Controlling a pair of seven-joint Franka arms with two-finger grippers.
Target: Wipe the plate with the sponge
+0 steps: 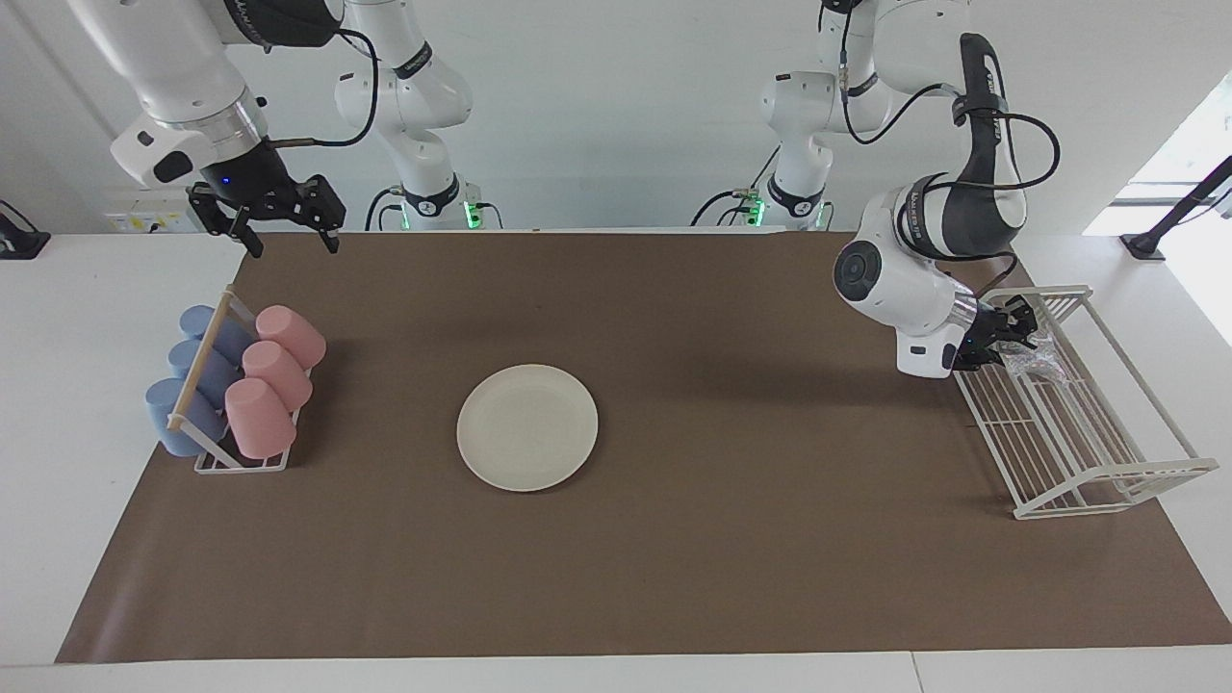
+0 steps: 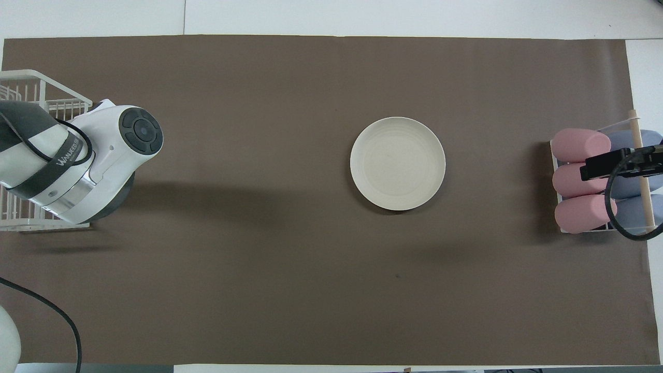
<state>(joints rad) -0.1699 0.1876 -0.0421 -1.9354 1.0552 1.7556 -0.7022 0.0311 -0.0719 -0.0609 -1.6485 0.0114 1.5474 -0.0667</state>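
Open brown mat (image 1: pixel 731 539) all round plate (image 1: pixel 527 427) at frame centre, passable from every side. Cup rack (image 1: pixel 231 385) blocking middle left of facing view. Wire rack (image 1: pixel 1068 423) at middle right, left tool (image 1: pixel 1011 332) at its upper end, crowding entry there.

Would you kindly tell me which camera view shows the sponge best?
The facing view: the sponge shows as a silvery bundle in the wire rack, right at the left pincer. In the overhead view the left arm covers it entirely.

Pink cups (image 1: pixel 272 376) and blue cups (image 1: pixel 192 371) fill one rack (image 1: pixel 241 462); seemingly wire basket (image 1: pixel 1088 452).
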